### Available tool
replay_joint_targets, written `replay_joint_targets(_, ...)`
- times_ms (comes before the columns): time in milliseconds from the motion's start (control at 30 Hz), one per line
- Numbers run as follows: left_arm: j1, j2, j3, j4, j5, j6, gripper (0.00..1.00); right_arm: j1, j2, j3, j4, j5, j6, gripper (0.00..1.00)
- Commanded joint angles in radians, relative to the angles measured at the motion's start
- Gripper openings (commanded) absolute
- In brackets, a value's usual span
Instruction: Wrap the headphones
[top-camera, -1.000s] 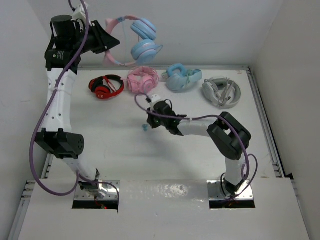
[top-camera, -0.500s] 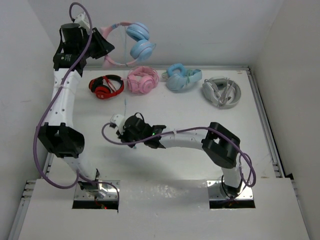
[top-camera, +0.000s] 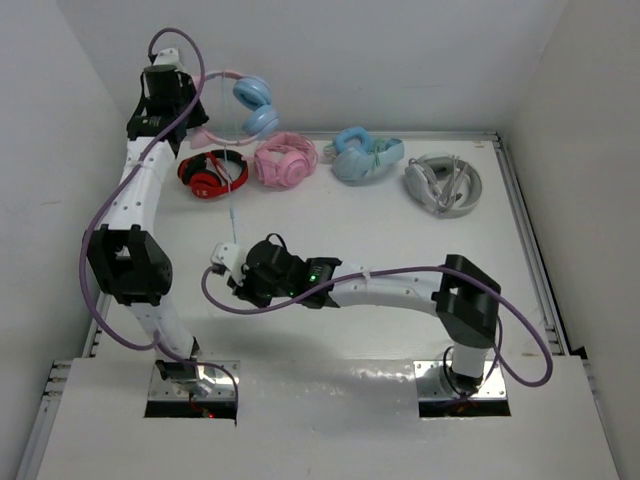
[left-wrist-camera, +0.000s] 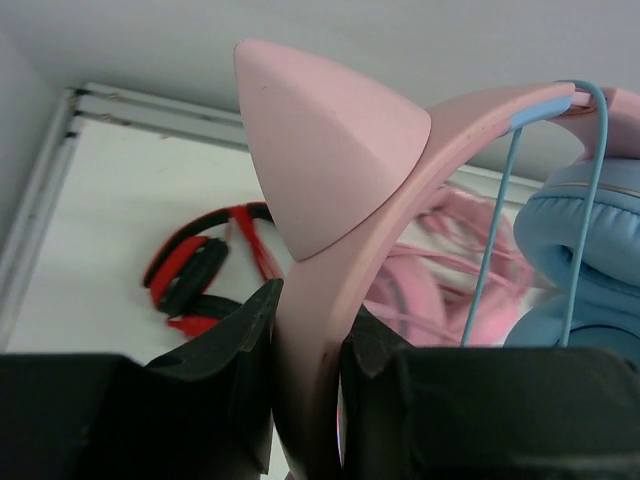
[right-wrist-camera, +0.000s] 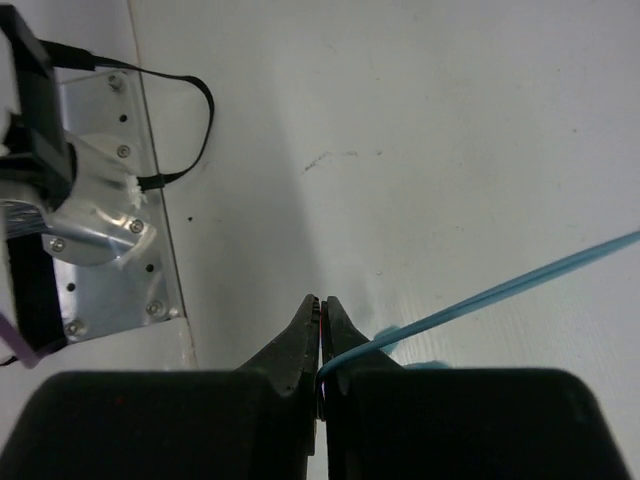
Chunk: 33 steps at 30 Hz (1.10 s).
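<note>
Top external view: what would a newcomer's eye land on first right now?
The headphones, blue earcups on a pink headband, are held high at the back left by the left gripper, whose fingers clamp the headband. Their thin blue cable runs taut down to the right gripper, which pinches it low over the table, left of centre. Four other pairs lie in a row along the back edge.

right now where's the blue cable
Top view, left side: the cable runs taut from the headphones, held high by the left end effector, down to the right end effector.
</note>
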<state>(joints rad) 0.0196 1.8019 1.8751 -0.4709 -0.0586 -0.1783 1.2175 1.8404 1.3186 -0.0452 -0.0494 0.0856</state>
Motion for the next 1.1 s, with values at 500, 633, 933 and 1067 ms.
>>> replay_joint_targets(500,-0.009,-0.055,-0.145,0.209,0.031,0.356,0.0,-0.064,-0.32,0.106,-0.228,0.371,-0.15,0.0)
replay_joint_targets(633,-0.009,-0.072,-0.157,0.172,0.101,0.381,0.0,-0.127,-0.354,0.113,-0.234,0.391,-0.153,0.0)
replay_joint_targets(933,-0.044,-0.065,-0.182,0.16,0.063,0.407,0.0,-0.141,-0.398,0.145,-0.216,0.362,-0.159,0.0)
replay_joint_targets(1067,-0.092,-0.071,-0.235,0.16,0.006,0.474,0.0,-0.141,-0.399,0.218,-0.211,0.341,-0.164,0.0)
